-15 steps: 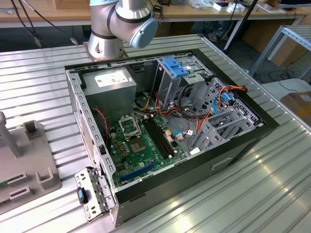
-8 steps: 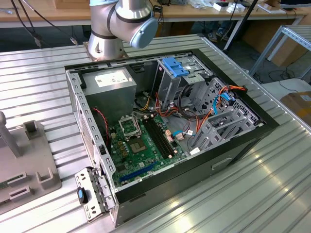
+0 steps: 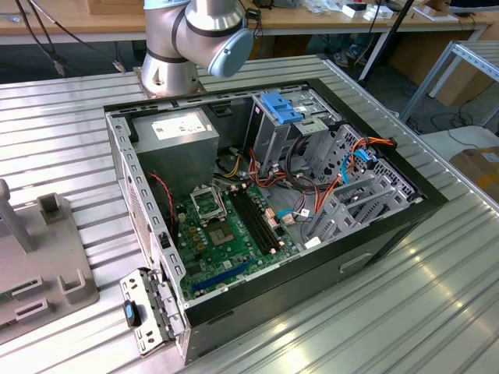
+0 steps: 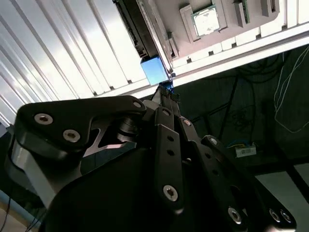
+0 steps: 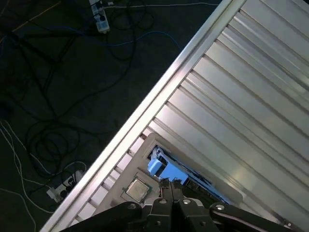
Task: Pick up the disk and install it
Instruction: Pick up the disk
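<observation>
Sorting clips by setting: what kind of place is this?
Probably a robotics lab or workshop: an open computer case lies on a ribbed metal table by the robot arm, with loose cables on the floor.

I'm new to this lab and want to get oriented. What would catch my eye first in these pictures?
In the middle of the exterior view, the open computer case lies on a ribbed metal table with its motherboard and cables bare. In the second wrist view, the black gripper points right at the bright blue tab of the disk, near a chip and the table's edge.
</observation>
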Tool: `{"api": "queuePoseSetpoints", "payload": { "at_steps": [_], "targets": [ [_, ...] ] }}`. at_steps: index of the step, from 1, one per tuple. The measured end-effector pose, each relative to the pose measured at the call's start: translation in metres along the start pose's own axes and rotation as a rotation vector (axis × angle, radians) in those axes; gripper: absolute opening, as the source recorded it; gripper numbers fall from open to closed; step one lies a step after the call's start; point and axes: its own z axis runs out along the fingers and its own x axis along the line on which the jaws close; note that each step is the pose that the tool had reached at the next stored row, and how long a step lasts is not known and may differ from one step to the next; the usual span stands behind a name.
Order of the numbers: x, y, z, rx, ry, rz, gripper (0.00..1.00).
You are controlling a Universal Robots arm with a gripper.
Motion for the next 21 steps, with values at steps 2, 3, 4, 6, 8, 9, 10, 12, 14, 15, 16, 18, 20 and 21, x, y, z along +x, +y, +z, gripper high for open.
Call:
{"api": "queuePoseSetpoints", "payload": {
  "at_steps": [2,3,4,6,8,9,10,12,14,15,16,18,20,21],
  "targets": [
    [0.0,0.0,0.0001,-0.0008,0.0041,-0.072,0.11],
    [0.0,0.0,0.0,-0.0008,0.0042,-0.072,0.11],
    [0.0,0.0,0.0001,-0.0008,0.0041,-0.073,0.11],
    [0.0,0.0,0.0001,-0.0007,0.0042,-0.073,0.11],
    [0.0,0.0,0.0001,-0.0007,0.0042,-0.074,0.11],
    [0.0,0.0,0.0001,-0.0007,0.0042,-0.074,0.11],
    [0.0,0.0,0.0,-0.0008,0.0043,-0.074,0.11],
    [0.0,0.0,0.0001,-0.0007,0.0042,-0.074,0.11],
    [0.0,-0.0001,0.0001,-0.0008,0.0042,-0.074,0.11],
    [0.0,0.0,0.0001,-0.0008,0.0042,-0.074,0.11],
    [0.0,0.0,0.0001,-0.0007,0.0042,-0.074,0.11],
    [0.0,0.0,0.0001,-0.0007,0.0042,-0.074,0.11],
    [0.0,0.0,0.0001,-0.0008,0.0043,-0.075,0.11],
    [0.0,0.0,0.0001,-0.0008,0.0044,-0.076,0.11]
  ]
}}
